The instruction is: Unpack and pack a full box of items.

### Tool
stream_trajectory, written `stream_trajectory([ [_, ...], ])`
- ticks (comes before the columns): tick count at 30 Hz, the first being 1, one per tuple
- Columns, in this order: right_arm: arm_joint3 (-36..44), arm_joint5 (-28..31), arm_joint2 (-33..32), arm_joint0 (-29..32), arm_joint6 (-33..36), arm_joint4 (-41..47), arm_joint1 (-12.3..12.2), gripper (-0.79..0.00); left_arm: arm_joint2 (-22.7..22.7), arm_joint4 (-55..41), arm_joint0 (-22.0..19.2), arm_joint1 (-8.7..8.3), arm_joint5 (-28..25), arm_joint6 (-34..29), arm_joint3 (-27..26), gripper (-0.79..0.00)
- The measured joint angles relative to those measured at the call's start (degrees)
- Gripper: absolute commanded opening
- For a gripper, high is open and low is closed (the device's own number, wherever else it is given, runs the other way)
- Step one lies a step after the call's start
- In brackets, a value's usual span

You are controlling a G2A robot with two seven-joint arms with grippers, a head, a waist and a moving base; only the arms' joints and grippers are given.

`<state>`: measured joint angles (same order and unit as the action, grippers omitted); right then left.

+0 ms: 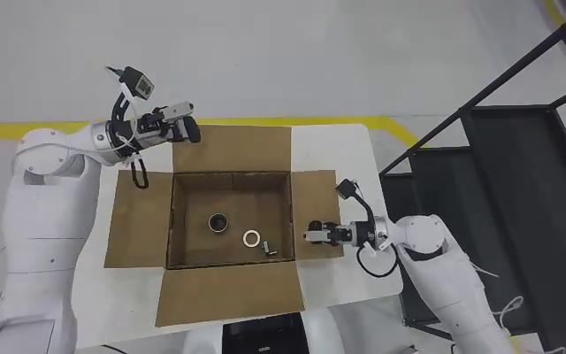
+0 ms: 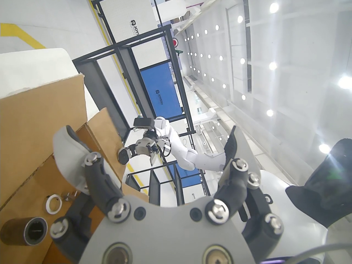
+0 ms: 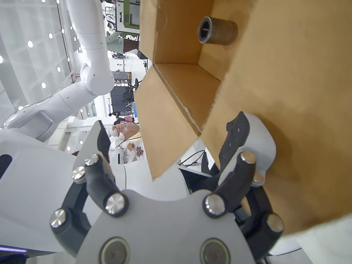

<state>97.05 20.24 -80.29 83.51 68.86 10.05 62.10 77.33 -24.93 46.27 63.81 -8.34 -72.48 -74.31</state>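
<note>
cyl stands upright in box, bore up

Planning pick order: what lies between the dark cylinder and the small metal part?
A flat white ring, nearer the small grey metal part than the dark metal cylinder; the top view shows it.

Robotics test hall or factory floor, not a home. Pale floor with a yellow line, high white ceiling with rows of round lights, black steel frames holding blue panels, and a black metal rack beside the counter.
</note>
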Motion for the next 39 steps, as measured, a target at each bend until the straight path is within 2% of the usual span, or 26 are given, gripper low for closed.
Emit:
stream_trajectory([
  [3, 1.97, 0.41, 2.57, -3.27, -0.39, 0.21, 0.29, 0.0, 3.44, 2.52, 2.79, -1.19, 2.61, -0.65, -2.3, 0.0],
  [6, 1.69, 1.51, 7.02, -7.55, -0.05, -1.93, 0.79, 0.0, 6.69, 5.57, 5.5, -2.26, 2.98, -0.89, -4.56, 0.0],
  [10, 0.95, 4.45, 15.33, -14.9, 0.94, -12.83, 1.77, 0.0, 10.78, 7.97, 8.71, -3.56, 0.3, -3.89, -6.94, 0.0],
  [13, 0.31, 7.46, 22.25, -19.56, 1.98, -21.05, 2.74, 0.0, 13.46, 7.6, 10.11, -4.29, 0.34, -5.55, -7.97, 0.0],
  [19, -2.72, 11.79, 32.94, -26.04, 0.71, -30.81, 4.76, 0.0, 16.35, 7.0, 11.24, -5.03, -0.36, -5.6, -9.13, 0.0],
  [27, -6.63, 13.29, 37.96, -30.91, -9.3, -38.88, 6.73, 0.0, 16.28, 7.02, 11.21, -5.01, -0.35, -5.6, -9.11, 0.0],
  [39, -6.63, 13.28, 37.92, -30.87, -9.12, -38.78, 6.72, 0.0, 16.28, 7.02, 11.21, -5.01, -0.35, -5.6, -9.11, 0.0],
])
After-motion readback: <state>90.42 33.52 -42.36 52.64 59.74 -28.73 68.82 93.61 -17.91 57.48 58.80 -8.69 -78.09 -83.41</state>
